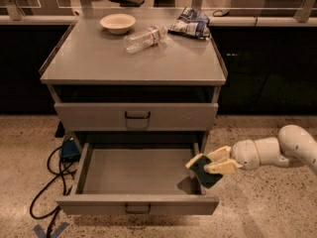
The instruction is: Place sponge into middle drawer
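My gripper (214,161) comes in from the right on a white arm and is shut on the sponge (203,169). The sponge shows its dark green face with a pale yellow edge. It hangs over the right front corner of the open middle drawer (136,171), just above the right side wall. The drawer is pulled far out, its flat grey floor bare, with a small dark bar handle on its slim front panel.
A closed drawer with a taller front (136,116) sits above. On the cabinet top (99,58) lie a white bowl (117,23), a clear plastic bottle (144,37) and a blue-and-white snack bag (190,23). Black cables (52,180) and a blue plug lie on the floor at left.
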Motion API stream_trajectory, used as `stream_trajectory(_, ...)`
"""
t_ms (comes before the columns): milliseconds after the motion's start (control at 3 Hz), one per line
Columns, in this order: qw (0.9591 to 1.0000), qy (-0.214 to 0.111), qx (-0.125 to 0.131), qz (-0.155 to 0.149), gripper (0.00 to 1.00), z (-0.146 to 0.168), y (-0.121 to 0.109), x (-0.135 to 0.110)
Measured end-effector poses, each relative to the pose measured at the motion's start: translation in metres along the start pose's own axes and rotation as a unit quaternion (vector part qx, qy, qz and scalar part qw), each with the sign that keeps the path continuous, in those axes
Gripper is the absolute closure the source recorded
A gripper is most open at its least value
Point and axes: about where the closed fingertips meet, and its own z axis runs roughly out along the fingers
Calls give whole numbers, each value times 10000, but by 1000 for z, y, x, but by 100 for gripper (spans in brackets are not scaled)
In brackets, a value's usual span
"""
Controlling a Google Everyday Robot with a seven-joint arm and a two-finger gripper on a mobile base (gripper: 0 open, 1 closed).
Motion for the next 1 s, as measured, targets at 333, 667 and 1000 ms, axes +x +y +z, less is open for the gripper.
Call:
stream_trajectory(333,9956,220,-912,-43,100,63,30,30)
stream_trajectory(667,9949,250,-978,-35,100,67,34,33)
stream_trajectory(1000,9970,68,-597,-480,100,66,28,24)
